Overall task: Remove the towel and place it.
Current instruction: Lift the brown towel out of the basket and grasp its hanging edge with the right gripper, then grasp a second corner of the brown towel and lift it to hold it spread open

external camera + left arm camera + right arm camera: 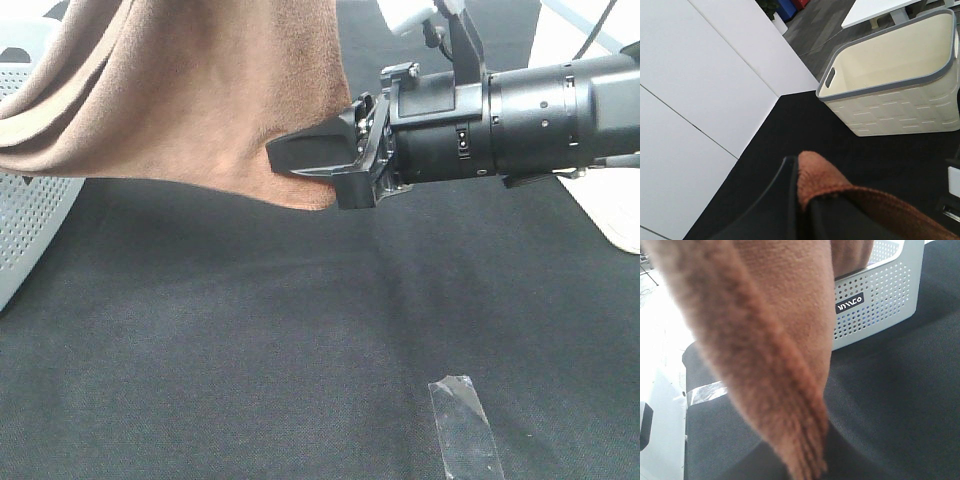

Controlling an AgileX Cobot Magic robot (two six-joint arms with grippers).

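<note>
**Status: removal done, placement not started.**

1. Right pincer [305,160]: the jaws are closed. The lower hem of the large brown terry-cloth towel [200,100] runs into them, so the grip is judged to be on that hem. In the right wrist view a thick fold of the towel hangs directly ahead of the jaws and fills most of the picture.

2. Left pincer [805,182]: the jaws are closed. A brown corner of the towel is pinched between the black fingers [785,190] and protrudes just past the tips.

3. Towel position: the cloth rises from the right pincer towards the grey perforated plastic basket [25,220], which stands beyond the jaws. The upper part of the towel is held up in the air by the left pincer. The held hem hangs clear above the black cloth-covered table [250,350].

4. Done: both pincers have hold of the towel.

5. Left to do: the towel must be set down. A cream plastic bin with a grey rim [890,100] stands well beyond the left pincer. Whether it is the destination cannot be determined.

6. A strip of clear tape [462,425] lies on the table below the right pincer.
</note>
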